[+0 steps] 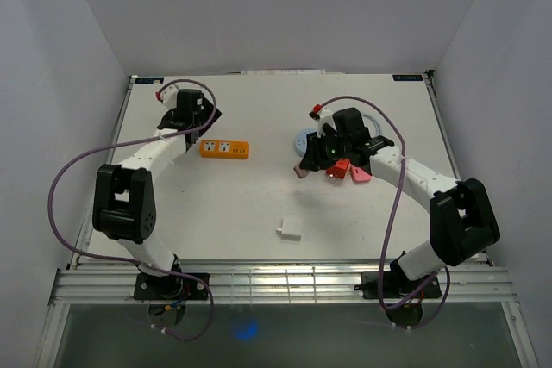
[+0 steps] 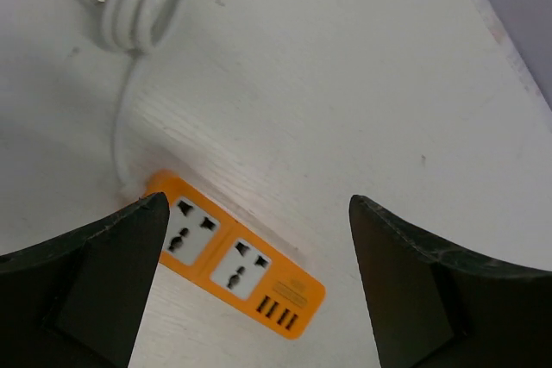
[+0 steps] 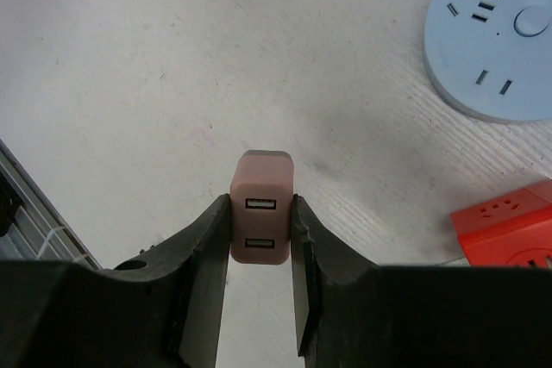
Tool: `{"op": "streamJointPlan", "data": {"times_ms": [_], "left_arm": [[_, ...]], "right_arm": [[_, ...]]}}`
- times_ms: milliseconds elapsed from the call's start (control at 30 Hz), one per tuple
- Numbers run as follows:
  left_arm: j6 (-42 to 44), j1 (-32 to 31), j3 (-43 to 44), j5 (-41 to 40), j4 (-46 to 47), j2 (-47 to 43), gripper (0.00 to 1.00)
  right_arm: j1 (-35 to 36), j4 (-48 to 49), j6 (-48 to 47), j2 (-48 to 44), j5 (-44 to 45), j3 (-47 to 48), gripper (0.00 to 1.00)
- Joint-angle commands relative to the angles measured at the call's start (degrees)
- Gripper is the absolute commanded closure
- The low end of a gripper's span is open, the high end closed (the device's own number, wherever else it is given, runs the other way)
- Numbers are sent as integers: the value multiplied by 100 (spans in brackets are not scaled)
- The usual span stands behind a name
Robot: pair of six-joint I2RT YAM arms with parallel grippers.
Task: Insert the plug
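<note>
Two USB ports, stacked one above the other, face our right wrist camera on the rounded pink plug (image 3: 261, 174), which our right tool (image 3: 260, 206) clamps by its sides over the worktop (image 3: 129, 58); its prongs are hidden. Our left tool (image 2: 257, 204) hangs spread wide over the orange power strip (image 2: 233, 265), which lies diagonally in that view.

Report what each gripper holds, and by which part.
The right gripper clamps the small pink two-port USB charger block by its two opposite sides, ports facing the wrist camera. The left gripper is open, holding nothing.
</note>
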Motion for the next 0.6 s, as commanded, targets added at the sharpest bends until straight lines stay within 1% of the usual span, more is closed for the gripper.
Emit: {"op": "streamJointPlan", "data": {"times_ms": [0, 100, 200, 300, 567], "left_arm": [[-663, 402, 402, -238, -1172, 309, 4], [-594, 526, 464, -449, -1005, 468, 6], [-453, 570, 710, -546, -1030, 723, 11], [-400, 570, 912, -660, -1197, 986, 11], [-497, 570, 965, -678, -1215, 1478, 12]], "right_arm": [[6, 465, -58, -287, 51, -178, 92], [-3, 535, -41, -313, 52, -231, 92], [6, 597, -32, -322, 43, -284, 92], [6, 658, -23, -305, 8, -319, 92], [6, 790, 12, -234, -54, -363, 92]]}}
